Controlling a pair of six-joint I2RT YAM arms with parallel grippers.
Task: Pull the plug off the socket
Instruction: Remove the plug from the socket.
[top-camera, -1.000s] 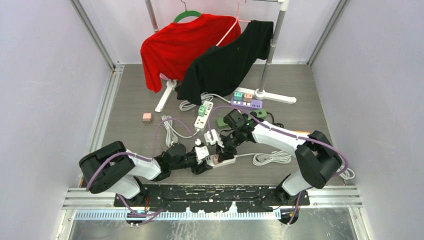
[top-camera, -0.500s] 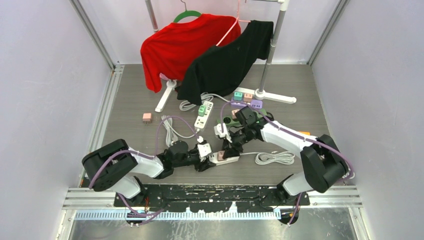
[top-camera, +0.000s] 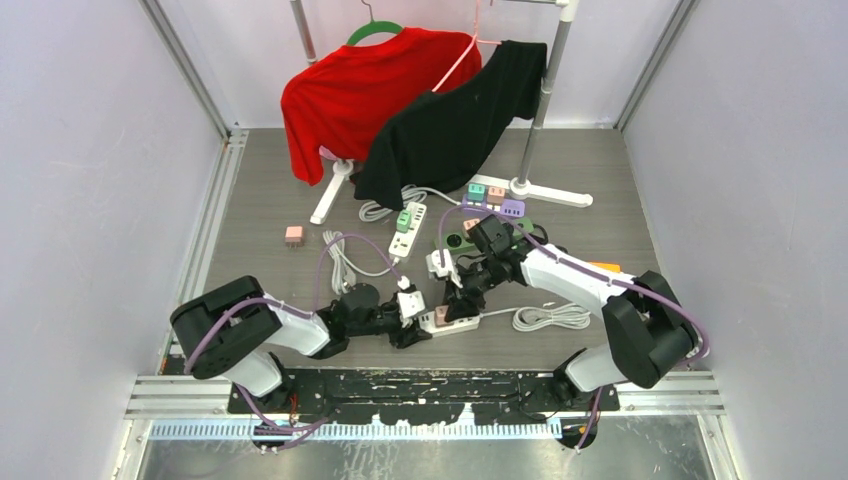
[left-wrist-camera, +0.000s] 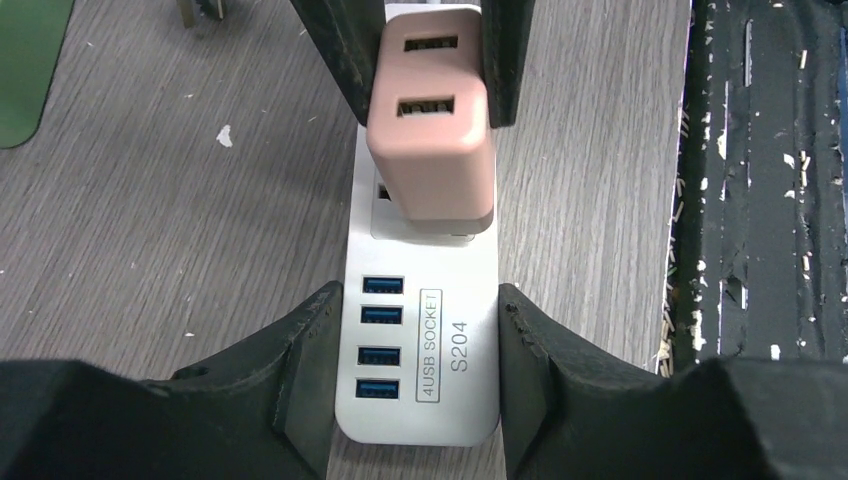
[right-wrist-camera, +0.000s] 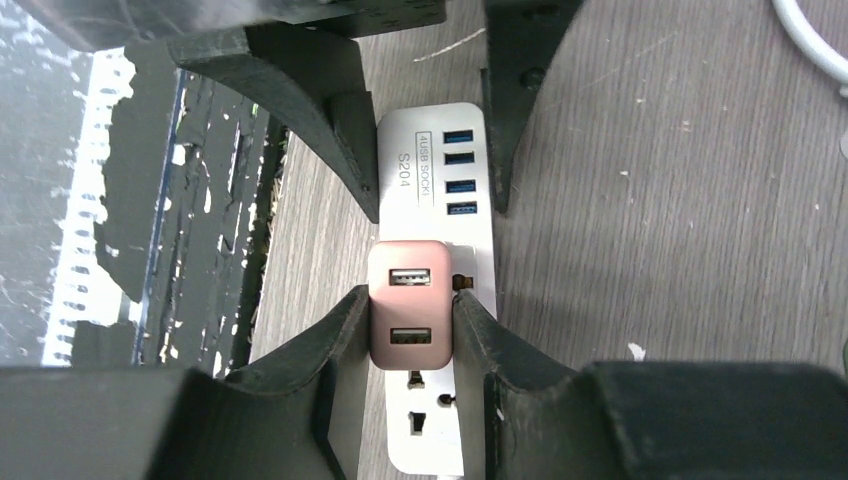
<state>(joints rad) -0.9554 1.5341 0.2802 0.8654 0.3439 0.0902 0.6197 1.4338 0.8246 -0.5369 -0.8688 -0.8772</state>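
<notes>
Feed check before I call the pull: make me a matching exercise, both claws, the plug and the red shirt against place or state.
1 left claw
2 right claw
3 pink plug
4 red shirt

A hangs at the back
B shut on the pink plug
C shut on the power strip's USB end
D sits on the power strip

Pairs: 1-C, 2-B, 3-D, 4-A

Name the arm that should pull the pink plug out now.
Right. The right gripper clamps the pink plug by its sides; the left gripper holds the power strip at its USB end.
</notes>
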